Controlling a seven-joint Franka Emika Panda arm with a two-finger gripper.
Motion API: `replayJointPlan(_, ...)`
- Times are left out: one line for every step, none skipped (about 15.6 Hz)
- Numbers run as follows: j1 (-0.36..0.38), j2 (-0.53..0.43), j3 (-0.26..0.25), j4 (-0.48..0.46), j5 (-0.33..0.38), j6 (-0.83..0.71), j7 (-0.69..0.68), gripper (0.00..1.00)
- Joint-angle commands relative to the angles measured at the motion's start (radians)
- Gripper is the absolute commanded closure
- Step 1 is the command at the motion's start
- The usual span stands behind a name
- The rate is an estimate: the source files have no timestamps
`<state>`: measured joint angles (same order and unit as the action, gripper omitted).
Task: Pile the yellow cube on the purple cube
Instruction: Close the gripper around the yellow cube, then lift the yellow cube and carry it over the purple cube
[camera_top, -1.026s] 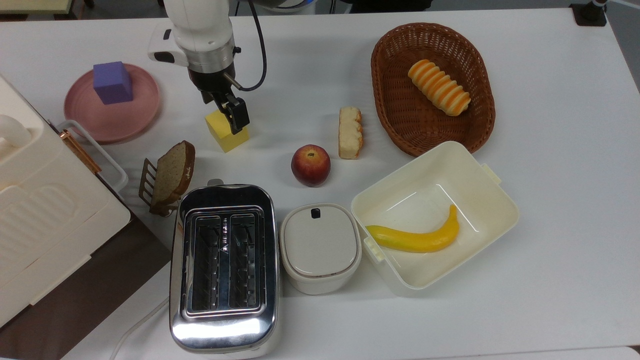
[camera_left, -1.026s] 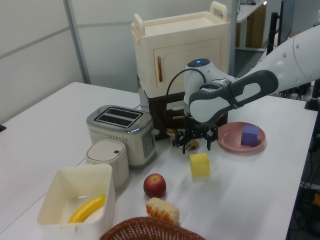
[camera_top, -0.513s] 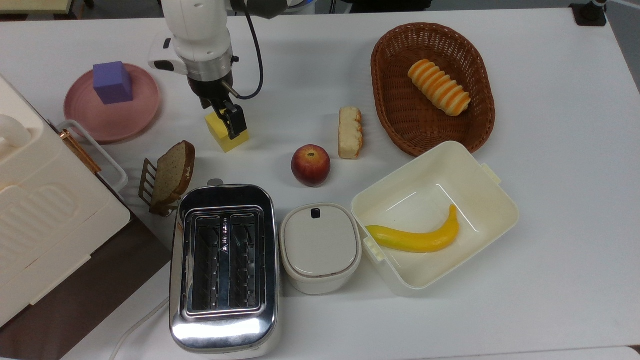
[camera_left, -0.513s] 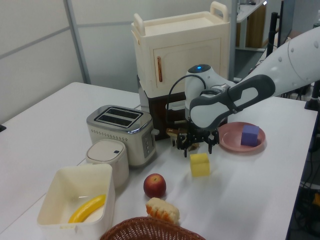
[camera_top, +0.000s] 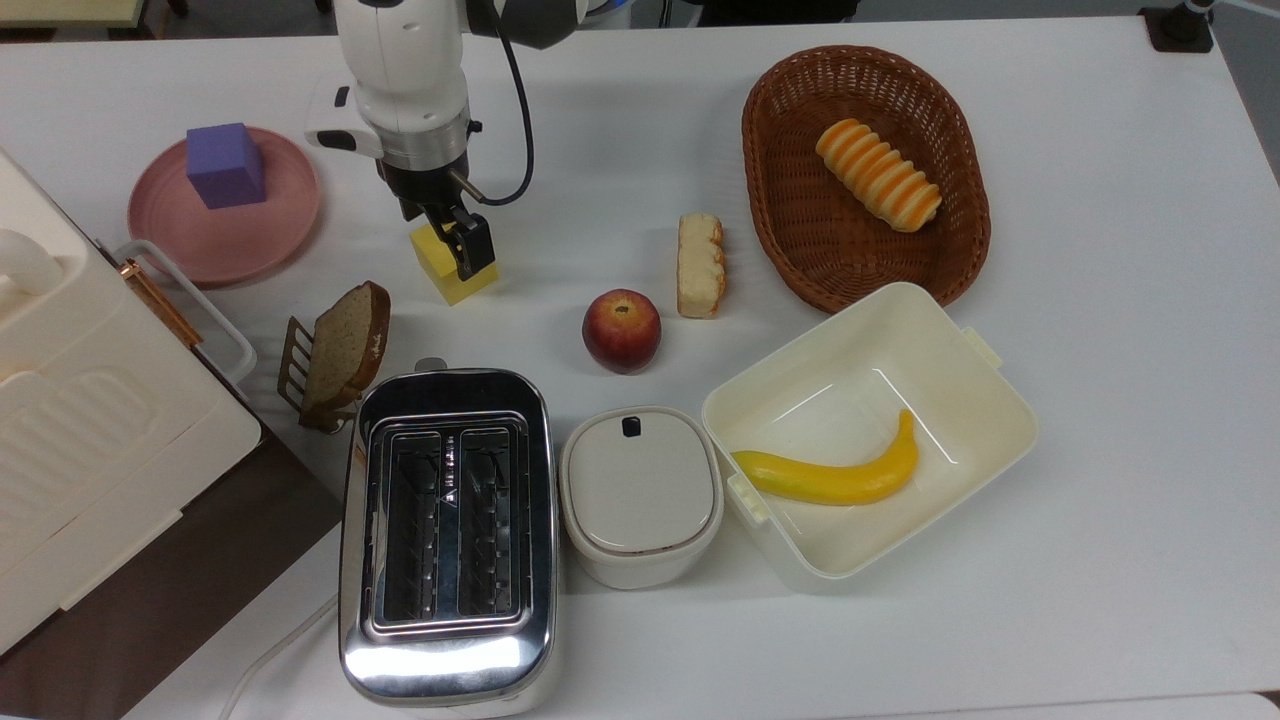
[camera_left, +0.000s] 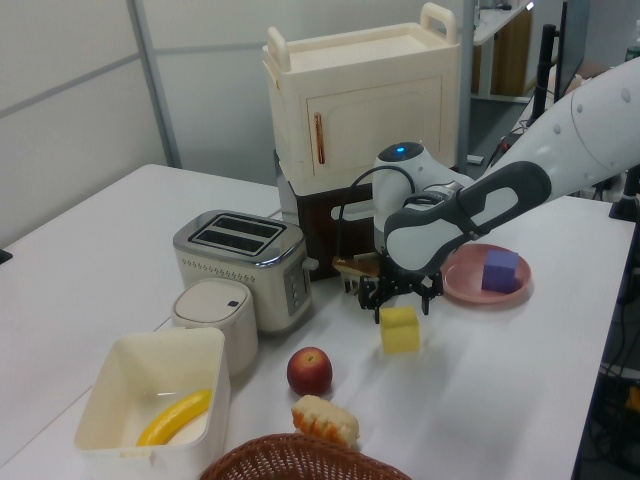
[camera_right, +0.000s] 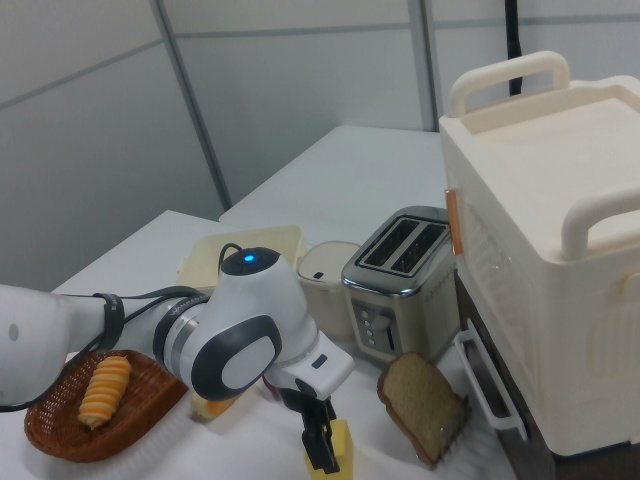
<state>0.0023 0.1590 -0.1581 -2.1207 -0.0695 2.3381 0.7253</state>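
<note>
The gripper (camera_top: 447, 240) hangs straight down over the yellow cube (camera_top: 448, 271), its dark fingers (camera_top: 472, 247) spread apart and lowered around the top of the cube; in the left view the fingers (camera_left: 383, 297) stand on either side of the cube's (camera_left: 400, 331) upper edge with a gap between them, so it is released, not clenched. I cannot tell whether the pads touch the cube's sides. The cube sits flat on the white table (camera_top: 1100, 300).

From the yellow cube in the top view, the purple cube (camera_top: 226, 165) lies at about 10 o'clock, well apart, resting on a pink plate (camera_top: 270, 240) toward the plate's far edge. In the left view the purple cube (camera_left: 499, 270) and plate (camera_left: 460, 285) sit at about 2 o'clock from the yellow cube.

Also in the top view: a slice of bread (camera_top: 345, 345) in a small rack at 7 o'clock from the yellow cube, a toaster (camera_top: 447, 540) at 6 o'clock, an apple (camera_top: 621, 330) at 4 o'clock, and a bread roll (camera_top: 699, 264) at 3 o'clock. A banana (camera_top: 830, 475) lies inside a cream tub (camera_top: 990, 390), and a striped pastry (camera_top: 878, 175) lies in a wicker basket (camera_top: 780, 200)
</note>
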Motion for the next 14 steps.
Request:
replayJointPlan(0.001, -0.009, -0.006, -0.027, -0.022, 0.033, -0.015, 0.0)
replayJointPlan(0.001, -0.004, -0.006, -0.027, -0.023, 0.041, -0.015, 0.0)
replayJointPlan(-0.001, -0.001, -0.006, -0.028, -0.024, 0.05, -0.015, 0.02)
replayJointPlan(0.001, -0.001, -0.006, -0.035, -0.027, 0.062, -0.015, 0.29)
replayJointPlan(-0.001, -0.004, -0.006, -0.033, -0.033, 0.075, -0.015, 0.52)
replayJointPlan(-0.001, -0.004, -0.006, -0.033, -0.033, 0.079, -0.015, 0.66)
replayJointPlan(0.001, -0.004, -0.006, -0.033, -0.035, 0.082, -0.015, 0.7)
replayJointPlan(0.001, -0.004, -0.006, -0.033, -0.042, 0.082, -0.017, 0.7)
replayJointPlan(0.001, -0.004, -0.006, -0.035, -0.052, 0.082, -0.017, 0.7)
replayJointPlan(0.001, -0.006, -0.006, -0.035, -0.058, 0.082, -0.015, 0.7)
replayJointPlan(0.001, -0.006, -0.006, -0.035, -0.058, 0.081, -0.017, 0.7)
replayJointPlan(0.001, -0.007, -0.006, -0.035, -0.059, 0.081, -0.017, 0.7)
replayJointPlan(-0.001, -0.009, -0.006, -0.035, -0.059, 0.081, -0.018, 0.7)
replayJointPlan(-0.004, -0.012, -0.006, -0.033, -0.059, 0.079, -0.021, 0.7)
